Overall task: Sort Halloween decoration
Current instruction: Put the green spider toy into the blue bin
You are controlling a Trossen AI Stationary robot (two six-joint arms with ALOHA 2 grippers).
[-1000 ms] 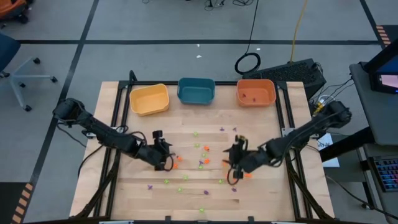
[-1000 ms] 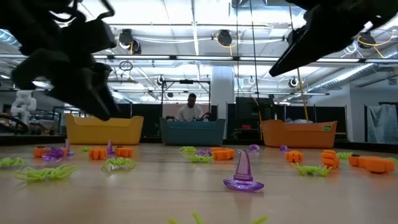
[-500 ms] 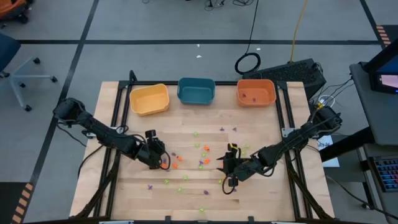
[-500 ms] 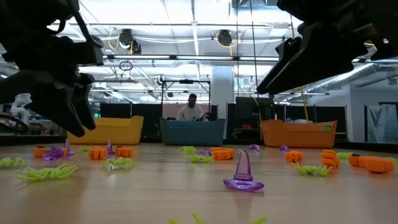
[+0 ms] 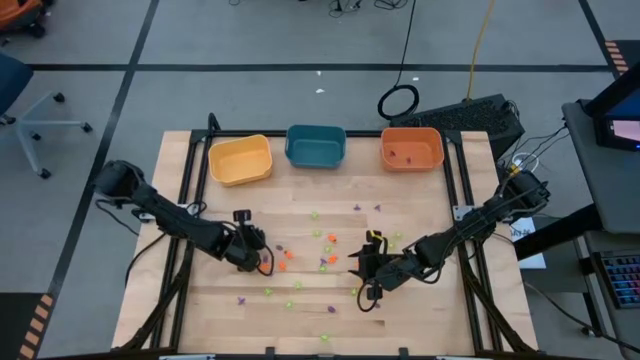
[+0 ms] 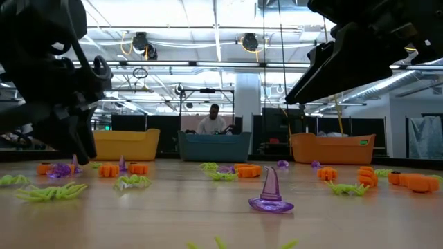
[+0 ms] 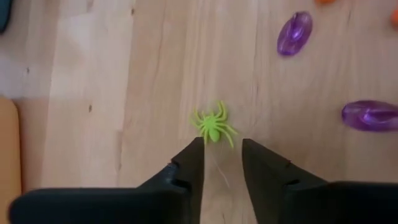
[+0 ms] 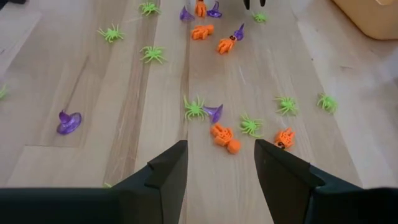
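My left gripper (image 5: 262, 262) hangs low over the middle of the table (image 5: 430, 310), left of centre, its fingers (image 7: 189, 163) parted by a narrow gap with nothing between them; a light-green spider (image 7: 213, 126) lies on the wood just past the fingertips, apart from both. Beyond it in the left wrist view lie two purple trinkets (image 7: 293, 33), one cut off by the picture's edge, too blurred for me to tell their shape. My right gripper (image 5: 366, 290) hovers right of centre, nearer the front edge, fingers (image 8: 171, 171) partly open and empty. The Halloween decoration (image 5: 322, 262) is scattered over the table's middle between my two arms and toward the front edge: green spiders, orange pieces and purple witch hats, too small from above to tell apart except by colour. In the right wrist view a green spider (image 8: 195, 109) touches a purple hat, with an orange piece (image 8: 224, 137) just beside them. In the low view a purple hat (image 6: 270, 191) stands upright near the camera, and both arms are dark shapes cut off at the top. Along the back edge stand a yellow bin (image 5: 240, 159), a teal bin (image 5: 315, 146) and an orange bin (image 5: 411, 149); the orange one holds a few small specks I cannot identify. A person (image 6: 212, 122) shows behind the teal bin, partly hidden by it.
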